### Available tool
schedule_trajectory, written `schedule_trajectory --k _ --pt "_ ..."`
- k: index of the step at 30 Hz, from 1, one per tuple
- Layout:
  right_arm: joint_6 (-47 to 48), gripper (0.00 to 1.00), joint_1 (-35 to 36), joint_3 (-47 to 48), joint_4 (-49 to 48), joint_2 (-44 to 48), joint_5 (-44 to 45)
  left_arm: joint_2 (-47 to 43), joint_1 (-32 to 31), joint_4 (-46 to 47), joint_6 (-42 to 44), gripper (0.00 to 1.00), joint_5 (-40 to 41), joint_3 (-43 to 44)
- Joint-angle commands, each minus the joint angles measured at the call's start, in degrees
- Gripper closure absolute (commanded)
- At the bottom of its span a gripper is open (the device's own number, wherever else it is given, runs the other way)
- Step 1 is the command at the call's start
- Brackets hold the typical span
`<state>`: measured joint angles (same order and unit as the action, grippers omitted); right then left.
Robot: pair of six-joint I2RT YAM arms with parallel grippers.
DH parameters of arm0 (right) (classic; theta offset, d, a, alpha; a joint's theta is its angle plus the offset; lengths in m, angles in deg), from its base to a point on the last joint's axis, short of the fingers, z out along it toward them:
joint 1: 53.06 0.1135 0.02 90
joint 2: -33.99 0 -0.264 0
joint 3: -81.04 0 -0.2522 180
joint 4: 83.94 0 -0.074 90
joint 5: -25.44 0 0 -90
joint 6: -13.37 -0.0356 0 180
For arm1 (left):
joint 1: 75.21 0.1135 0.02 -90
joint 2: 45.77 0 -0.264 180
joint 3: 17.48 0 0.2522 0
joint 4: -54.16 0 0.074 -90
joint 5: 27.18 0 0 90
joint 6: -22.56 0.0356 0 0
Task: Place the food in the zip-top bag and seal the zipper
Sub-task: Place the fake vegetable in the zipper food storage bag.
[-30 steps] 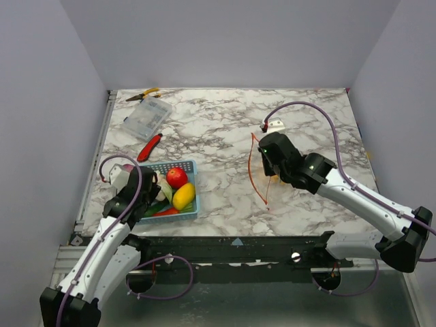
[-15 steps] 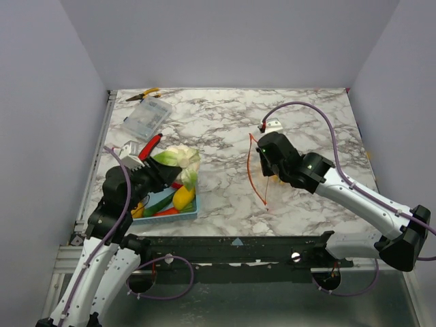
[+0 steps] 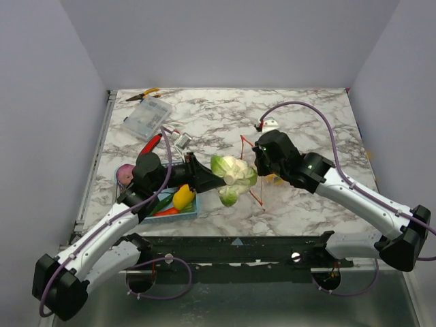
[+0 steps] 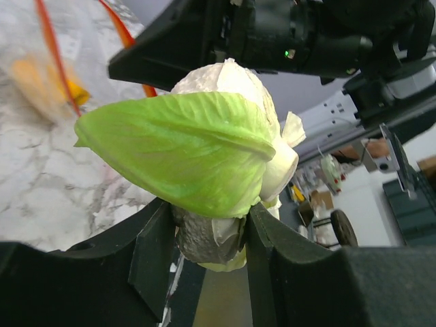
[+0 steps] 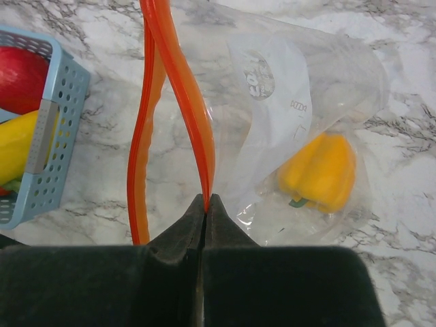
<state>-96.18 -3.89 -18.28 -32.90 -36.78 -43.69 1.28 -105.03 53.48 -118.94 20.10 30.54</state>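
My left gripper (image 3: 216, 175) (image 4: 204, 235) is shut on the white cauliflower with green leaves (image 3: 232, 174) (image 4: 197, 153), carried in the air right in front of the bag's mouth. The clear zip-top bag (image 5: 306, 116) lies on the marble with a yellow pepper (image 5: 319, 172) inside. My right gripper (image 3: 258, 151) (image 5: 206, 199) is shut on one side of the red-orange zipper (image 5: 184, 75) (image 3: 251, 178), lifting it so the mouth gapes. More food sits in the blue basket (image 3: 188, 204): a yellow piece (image 3: 181, 197) and a red one (image 5: 20, 78).
A red-handled utility knife (image 3: 148, 146) lies behind the basket. A rigid clear box (image 3: 146, 117) and yellow-handled pliers (image 3: 144, 93) lie at the back left. A small white piece (image 3: 270, 125) sits behind my right gripper. A purple onion (image 3: 125, 171) shows at the basket's left.
My left arm has lifted the cauliflower out of the basket and swung it right, up to the bag's mouth. The right gripper keeps hold of the zipper.
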Motion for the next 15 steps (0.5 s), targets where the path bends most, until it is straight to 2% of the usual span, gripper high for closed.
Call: schedule_trajectory --k 1,4,11,13,15 --pt "-0.9 0.99 0.1 0.1 -2.3 1.6 -3.5 4.7 -3.7 13.6 -2.5 0.96 1.2 -1.6" --pt "-1.2 0.99 0.1 -0.2 -3.0 2.3 -4.4 7.9 -3.8 15.5 -3.2 1.00 3.4 -2.7" --pt "-1.8 0.99 0.1 -1.0 -5.5 3.2 -7.8 15.5 -4.2 19.1 -4.2 1.00 3.0 -1.2" --pt "-1.9 0.99 0.1 -1.1 -6.0 3.1 -8.4 16.7 -4.2 17.4 -4.2 1.00 3.8 -0.6" --pt "-1.9 0.99 0.1 -1.1 -6.1 2.8 -8.7 17.5 -4.2 9.4 -2.6 1.00 6.5 1.4"
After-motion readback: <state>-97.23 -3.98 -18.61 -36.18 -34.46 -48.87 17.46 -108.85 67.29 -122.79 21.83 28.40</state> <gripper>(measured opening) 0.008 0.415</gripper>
